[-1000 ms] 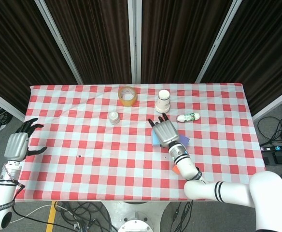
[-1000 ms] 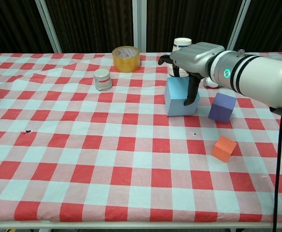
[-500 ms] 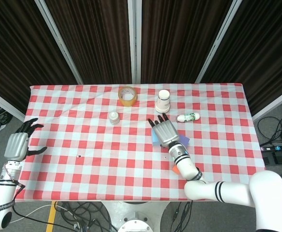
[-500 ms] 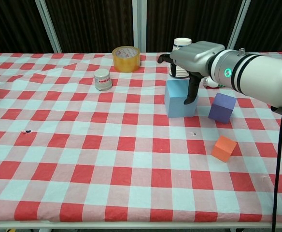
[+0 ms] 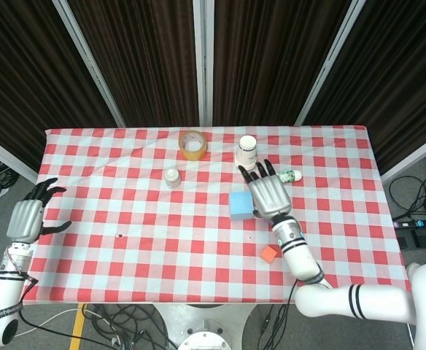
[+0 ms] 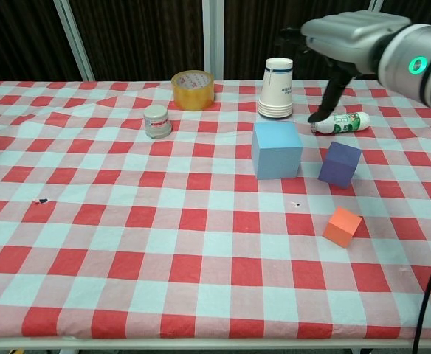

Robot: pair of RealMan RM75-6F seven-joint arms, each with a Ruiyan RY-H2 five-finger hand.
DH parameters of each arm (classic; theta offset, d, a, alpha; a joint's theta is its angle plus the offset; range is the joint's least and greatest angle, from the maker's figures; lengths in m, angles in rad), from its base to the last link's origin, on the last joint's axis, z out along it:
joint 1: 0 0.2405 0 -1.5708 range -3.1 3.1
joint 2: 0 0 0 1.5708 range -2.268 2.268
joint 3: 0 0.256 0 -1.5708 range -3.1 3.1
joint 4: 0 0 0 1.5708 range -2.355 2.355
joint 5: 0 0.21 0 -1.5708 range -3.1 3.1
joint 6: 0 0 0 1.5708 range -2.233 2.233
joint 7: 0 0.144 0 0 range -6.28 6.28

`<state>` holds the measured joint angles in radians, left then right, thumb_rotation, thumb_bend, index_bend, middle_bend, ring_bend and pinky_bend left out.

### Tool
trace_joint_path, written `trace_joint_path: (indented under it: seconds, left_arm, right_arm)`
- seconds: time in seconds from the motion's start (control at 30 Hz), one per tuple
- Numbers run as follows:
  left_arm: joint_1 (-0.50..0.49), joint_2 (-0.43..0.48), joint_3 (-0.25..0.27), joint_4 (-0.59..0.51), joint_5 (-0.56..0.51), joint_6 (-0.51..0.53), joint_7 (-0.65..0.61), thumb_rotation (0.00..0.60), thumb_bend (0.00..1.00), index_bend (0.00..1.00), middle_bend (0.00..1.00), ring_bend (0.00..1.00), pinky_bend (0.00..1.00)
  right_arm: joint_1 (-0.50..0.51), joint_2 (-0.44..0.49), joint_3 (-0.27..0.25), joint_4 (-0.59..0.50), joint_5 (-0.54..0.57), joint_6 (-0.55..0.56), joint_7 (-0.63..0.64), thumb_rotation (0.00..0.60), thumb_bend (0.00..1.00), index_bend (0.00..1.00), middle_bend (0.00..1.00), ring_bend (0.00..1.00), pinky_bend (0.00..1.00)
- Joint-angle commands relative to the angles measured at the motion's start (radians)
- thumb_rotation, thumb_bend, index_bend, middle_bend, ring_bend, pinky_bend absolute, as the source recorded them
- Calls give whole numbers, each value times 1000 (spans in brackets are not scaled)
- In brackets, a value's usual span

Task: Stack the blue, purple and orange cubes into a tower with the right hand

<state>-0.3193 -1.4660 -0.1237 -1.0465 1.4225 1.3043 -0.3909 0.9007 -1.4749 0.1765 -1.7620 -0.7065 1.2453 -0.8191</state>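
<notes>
Red-and-white checked cloth covers the worktop [image 6: 127, 243], and all three cubes sit on it separately, none stacked. The blue cube [image 6: 276, 150] stands near the middle, the purple cube [image 6: 339, 163] just to its right with a gap between them, and the orange cube [image 6: 342, 226] lies nearer the front edge, tilted on the check pattern. The right robot hand [image 5: 269, 192] hovers above the cloth with its fingers spread and nothing in its grasp; in the chest view it sits high over the far right part of the worktop, above a small bottle [image 6: 339, 123] lying on its side. The left robot hand [image 5: 28, 216] hangs off the left edge of the worktop, fingers apart and empty. Behind the blue cube stands a stack of paper cups [image 6: 277, 88], with a roll of tape [image 6: 192, 89] and a small white jar [image 6: 156, 121] further left.
</notes>
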Motion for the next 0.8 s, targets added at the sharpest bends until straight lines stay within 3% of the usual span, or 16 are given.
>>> trace_joint_path:
  seconds: [0.03,0.43,0.8]
  left_arm:
    - [1,2,1,-6,5,7,1,600,111,334,240,163,288]
    - [3,14,0,-29,13,24,-3,600,111,334,240,163,288]
    - [3,15,0,-25,10,19,-16,600,112,334,240,163,288]
  right_arm:
    - [-87,27,-25,-64,33,95,36,600,0,60,293,65,0]
    - [-186,-83,-64,40,30,139,84,600,0,60,291,65,0]
    - [-192,-208,-24,184,48,97,66,600,0,59,287,66,0]
